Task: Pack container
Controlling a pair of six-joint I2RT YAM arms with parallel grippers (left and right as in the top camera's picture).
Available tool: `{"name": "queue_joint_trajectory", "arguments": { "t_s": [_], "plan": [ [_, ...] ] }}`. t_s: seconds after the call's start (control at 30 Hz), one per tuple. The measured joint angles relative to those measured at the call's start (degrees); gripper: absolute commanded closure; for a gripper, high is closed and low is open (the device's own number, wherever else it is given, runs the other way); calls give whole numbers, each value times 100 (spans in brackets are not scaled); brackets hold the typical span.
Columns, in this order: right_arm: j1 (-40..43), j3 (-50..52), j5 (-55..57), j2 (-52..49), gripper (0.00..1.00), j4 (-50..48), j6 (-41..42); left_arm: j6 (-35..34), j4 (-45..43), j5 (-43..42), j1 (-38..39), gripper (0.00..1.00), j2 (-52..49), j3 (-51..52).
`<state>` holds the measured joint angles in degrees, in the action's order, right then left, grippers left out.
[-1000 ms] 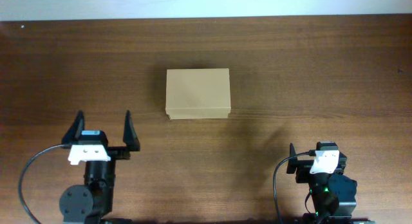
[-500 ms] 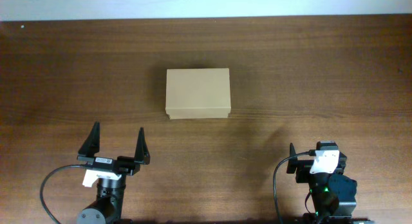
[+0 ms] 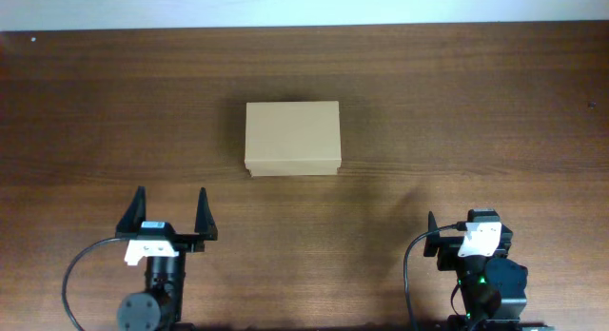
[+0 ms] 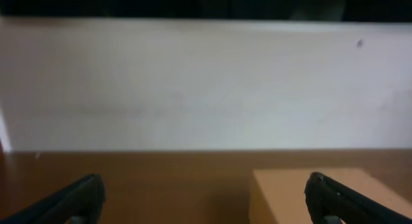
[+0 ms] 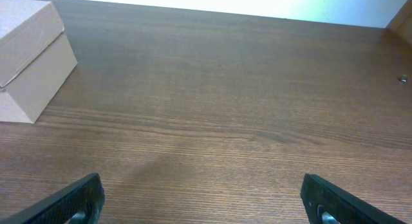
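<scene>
The container (image 3: 292, 138) is a plain tan cardboard box, lid closed, standing in the middle of the brown wooden table (image 3: 457, 103). My left gripper (image 3: 171, 200) is open and empty, near the front edge, to the front left of the box and apart from it. In the left wrist view the box (image 4: 290, 198) shows low and to the right, between and beyond the fingers (image 4: 205, 197). My right gripper (image 3: 464, 228) is open and empty at the front right. In the right wrist view the box (image 5: 26, 50) is at the far left, well away from the fingers (image 5: 203, 198).
A white wall strip (image 3: 304, 6) runs along the table's far edge. A small dark speck (image 3: 592, 106) lies on the wood at the far right, also in the right wrist view (image 5: 402, 78). No tape rolls or other items show.
My left gripper has moved right and back toward the front edge, staying open. The box and the right arm have not moved.
</scene>
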<state>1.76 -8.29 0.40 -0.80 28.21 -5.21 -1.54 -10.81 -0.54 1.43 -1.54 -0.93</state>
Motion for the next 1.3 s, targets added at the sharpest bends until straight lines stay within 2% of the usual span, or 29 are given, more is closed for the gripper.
{"name": "queue_joint_trajectory", "arguments": {
  "t_s": [0.27, 1.3],
  "plan": [
    [0, 0, 0, 0, 1, 0, 4, -2, 1488, 59, -2, 0, 7, 22],
    [0, 0, 0, 0, 1, -2, 2, -2, 1515, 61, -2, 0, 7, 26]
  ]
}}
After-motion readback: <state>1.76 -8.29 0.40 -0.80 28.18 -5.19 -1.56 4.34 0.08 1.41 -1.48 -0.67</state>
